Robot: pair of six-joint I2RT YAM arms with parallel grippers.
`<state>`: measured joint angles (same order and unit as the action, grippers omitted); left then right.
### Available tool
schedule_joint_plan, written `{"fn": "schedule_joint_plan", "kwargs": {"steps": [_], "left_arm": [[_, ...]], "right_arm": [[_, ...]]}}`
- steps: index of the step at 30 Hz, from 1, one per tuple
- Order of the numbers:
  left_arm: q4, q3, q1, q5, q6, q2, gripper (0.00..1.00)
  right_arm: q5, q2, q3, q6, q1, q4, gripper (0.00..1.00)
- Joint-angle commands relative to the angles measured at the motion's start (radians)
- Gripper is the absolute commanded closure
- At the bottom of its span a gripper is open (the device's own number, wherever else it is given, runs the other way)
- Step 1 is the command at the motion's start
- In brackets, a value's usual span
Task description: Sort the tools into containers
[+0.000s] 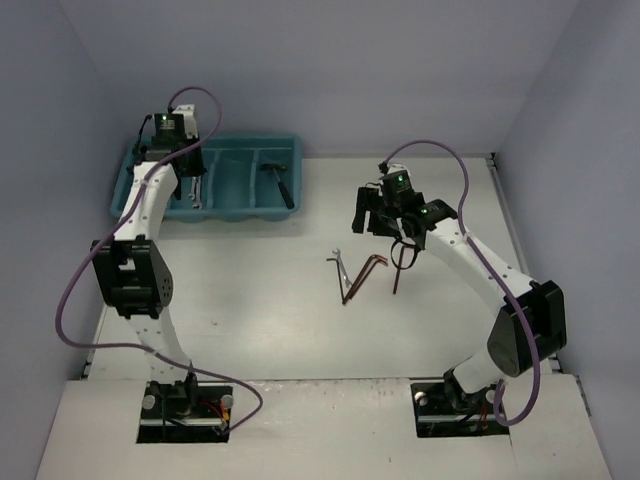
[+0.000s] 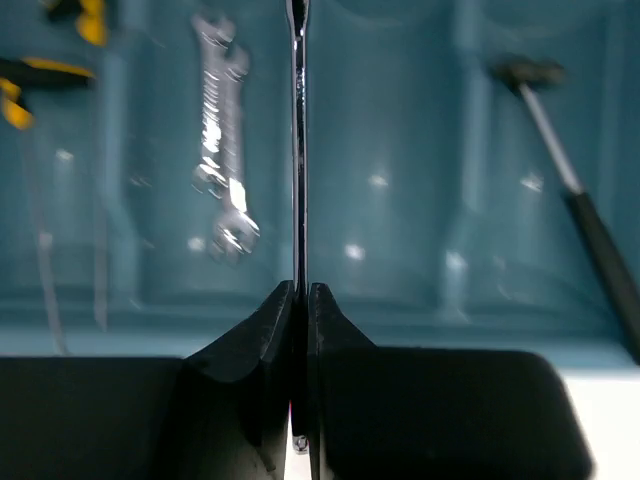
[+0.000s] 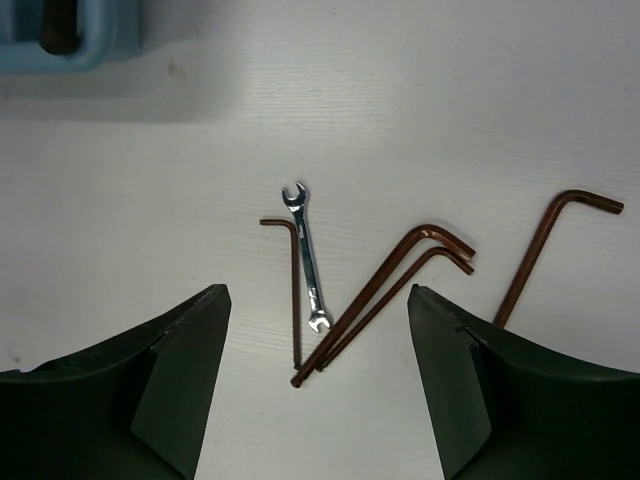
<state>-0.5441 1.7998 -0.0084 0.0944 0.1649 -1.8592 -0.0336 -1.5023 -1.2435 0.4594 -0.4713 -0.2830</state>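
The teal plastic tray [image 1: 240,214] sits at the far left corner of the white counter [image 1: 250,310]. It is glossy, and its low dividers are rounded. My left fingers [image 2: 301,292] are clenched flat on a slim wrench [image 2: 298,150] of polished steel, seen edge-on as a thin bright line running straight out from the black pads over the tray. It lines up with a divider, so I cannot tell which compartment it hangs above, nor whether it touches the plastic. Its far end is cut off at the top of the wrist view. Just left of it, silver wrenches [image 2: 222,150] lie overlapped in one compartment, blurred. A hammer [image 2: 560,160] with a thin pale shaft and dark grip lies in the rightmost compartment. Yellow-and-black pieces [image 2: 40,75] show in the leftmost, mostly cropped.

My right fingers [image 3: 315,292] are spread wide, grasping nothing, hovering over the middle of the counter toward its right edge. Below them lie a small shiny wrench [image 3: 308,255] with open ends and four thin dark red L-shaped keys [image 3: 400,280] — one just beside the little wrench, two nested close together, and one apart to the right with its long end hidden behind my finger. The matte counter shows faint streaks.
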Motion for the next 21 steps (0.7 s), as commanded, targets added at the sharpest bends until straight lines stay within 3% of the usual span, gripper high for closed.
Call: {"fn": "schedule_joint_plan", "kwargs": {"steps": [1, 9, 21], "left_arm": [[-0.046, 0.236, 0.07, -0.027, -0.115, -0.166, 1.0], [-0.067, 0.494, 0.091, -0.051, -0.131, -0.433, 1.0], [-0.045, 0.508, 0.093, -0.074, -0.109, -0.508, 0.8]], "right_arm": [[0.028, -0.017, -0.005, -0.109, -0.006, -0.03, 0.32], [0.007, -0.056, -0.025, -0.171, -0.036, -0.056, 0.35], [0.084, -0.191, -0.048, -0.236, -0.096, -0.077, 0.47]]}}
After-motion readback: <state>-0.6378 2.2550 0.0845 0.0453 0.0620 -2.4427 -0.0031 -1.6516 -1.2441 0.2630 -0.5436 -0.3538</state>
